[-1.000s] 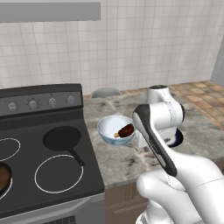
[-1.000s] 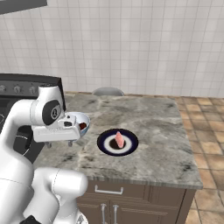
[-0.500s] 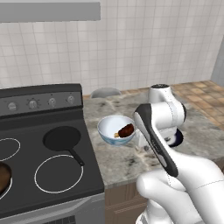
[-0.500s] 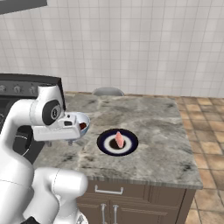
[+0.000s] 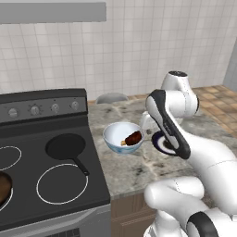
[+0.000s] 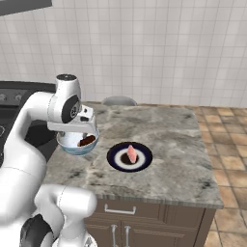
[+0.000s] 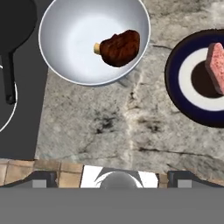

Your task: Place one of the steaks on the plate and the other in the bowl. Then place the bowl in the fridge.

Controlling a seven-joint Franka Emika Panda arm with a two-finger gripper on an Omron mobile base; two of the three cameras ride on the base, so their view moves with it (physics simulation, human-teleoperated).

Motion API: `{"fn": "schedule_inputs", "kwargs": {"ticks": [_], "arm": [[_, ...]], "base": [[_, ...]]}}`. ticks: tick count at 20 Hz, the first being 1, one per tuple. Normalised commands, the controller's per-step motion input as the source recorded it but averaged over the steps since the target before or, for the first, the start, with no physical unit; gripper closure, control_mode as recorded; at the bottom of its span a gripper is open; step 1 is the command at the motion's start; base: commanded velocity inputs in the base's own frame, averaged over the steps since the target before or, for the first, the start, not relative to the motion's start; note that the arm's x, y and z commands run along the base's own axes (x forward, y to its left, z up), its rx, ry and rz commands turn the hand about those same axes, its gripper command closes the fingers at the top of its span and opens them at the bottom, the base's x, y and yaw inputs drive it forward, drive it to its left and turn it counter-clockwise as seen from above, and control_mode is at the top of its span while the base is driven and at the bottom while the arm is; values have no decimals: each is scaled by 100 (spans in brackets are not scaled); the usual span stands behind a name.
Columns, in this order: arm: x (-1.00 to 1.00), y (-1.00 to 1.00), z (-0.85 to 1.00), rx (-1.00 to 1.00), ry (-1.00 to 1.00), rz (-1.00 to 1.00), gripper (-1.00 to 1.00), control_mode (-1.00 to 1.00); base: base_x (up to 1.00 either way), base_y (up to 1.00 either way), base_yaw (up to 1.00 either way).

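hovering wide open and empty over the counter between the bowl (image 7: 94, 41) with dark steak (image 7: 119, 47) inside and the plate.

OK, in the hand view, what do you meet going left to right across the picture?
Skillet on the stove → bowl → dark steak in the bowl → plate → pink steak on the plate.

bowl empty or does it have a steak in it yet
Not empty. The bowl holds the dark reddish-brown steak, lying on its white inside. The pink steak lies on the plate.
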Motion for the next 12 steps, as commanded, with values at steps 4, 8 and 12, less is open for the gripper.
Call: {"fn": "schedule_inputs", "kwargs": {"ticks": [4,8,12], "arm": [[100,-1,-1,14,2,-7,-100,-100],[100,0,-3,-2,9,0,-100,-100],[100,-14,-20,-5,14,0,-100,-100]], "base": [[0,0,0],[0,0,0],[0,0,0]]}}
